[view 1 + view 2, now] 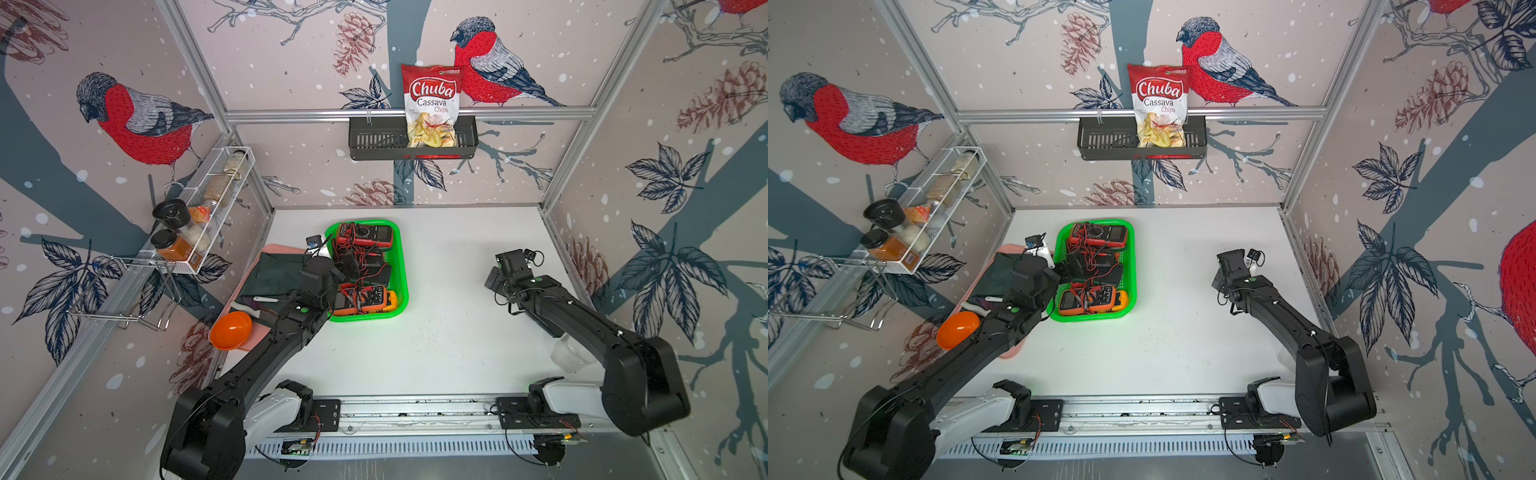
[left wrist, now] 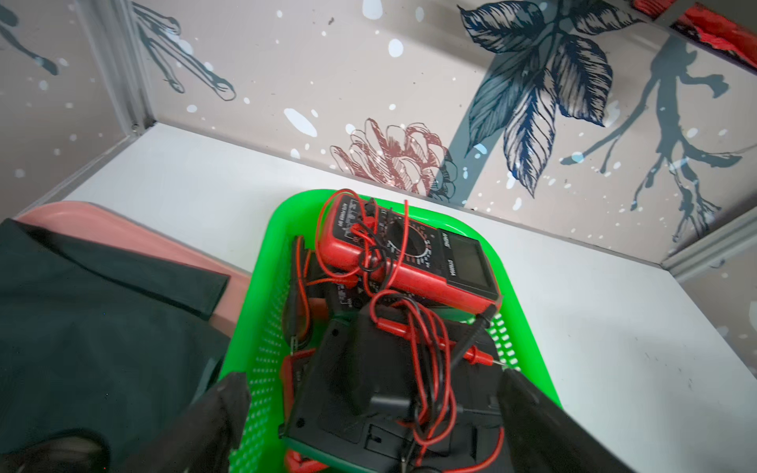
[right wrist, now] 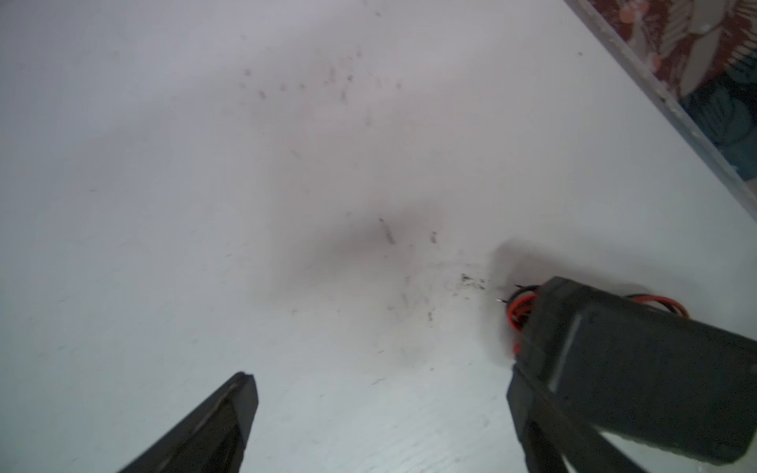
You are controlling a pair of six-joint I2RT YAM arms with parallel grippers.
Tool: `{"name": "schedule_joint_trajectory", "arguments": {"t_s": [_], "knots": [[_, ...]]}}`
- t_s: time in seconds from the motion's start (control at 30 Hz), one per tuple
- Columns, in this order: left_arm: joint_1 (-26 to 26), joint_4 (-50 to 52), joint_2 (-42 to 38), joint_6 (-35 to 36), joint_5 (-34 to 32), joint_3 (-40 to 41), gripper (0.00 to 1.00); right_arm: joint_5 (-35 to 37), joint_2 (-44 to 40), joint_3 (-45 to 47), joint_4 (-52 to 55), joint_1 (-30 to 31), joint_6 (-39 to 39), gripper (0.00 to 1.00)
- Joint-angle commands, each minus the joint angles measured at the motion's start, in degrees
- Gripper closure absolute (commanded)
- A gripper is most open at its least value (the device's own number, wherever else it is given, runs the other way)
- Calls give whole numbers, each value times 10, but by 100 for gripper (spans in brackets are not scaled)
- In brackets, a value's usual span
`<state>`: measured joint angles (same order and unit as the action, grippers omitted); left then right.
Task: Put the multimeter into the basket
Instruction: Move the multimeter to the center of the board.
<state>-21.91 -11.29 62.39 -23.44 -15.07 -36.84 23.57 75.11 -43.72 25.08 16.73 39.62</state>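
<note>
Multimeter (image 2: 352, 360), black, face down in middle of basket (image 1: 370, 316), between red meter (image 2: 409, 262) and orange meter (image 1: 365, 301). Left claw (image 2: 370, 379) spread wide astride it, gripping nothing: job not done, another black multimeter still on table. Right claw (image 3: 379, 374) wide too, empty, moving over table (image 1: 449, 340), close to that multimeter.

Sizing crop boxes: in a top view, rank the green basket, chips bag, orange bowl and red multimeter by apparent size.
Green basket
chips bag, though it sits higher, nearer the camera
then orange bowl and red multimeter, too alike to rank
</note>
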Motion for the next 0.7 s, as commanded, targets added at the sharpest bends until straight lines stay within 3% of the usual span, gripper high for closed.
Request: {"name": "schedule_joint_trajectory", "arguments": {"t_s": [0.0,0.37,0.67], "knots": [[-22,-15,13,23,1,-18,2,24,-12,31,-4,-32,29,0],[-65,-6,52,35,-4,-47,2,17,-19,77,-48,-161,-10,0],[-70,-1,58,38,-7,-54,2,-1,-9,91,-78,-216,-36,0]]}}
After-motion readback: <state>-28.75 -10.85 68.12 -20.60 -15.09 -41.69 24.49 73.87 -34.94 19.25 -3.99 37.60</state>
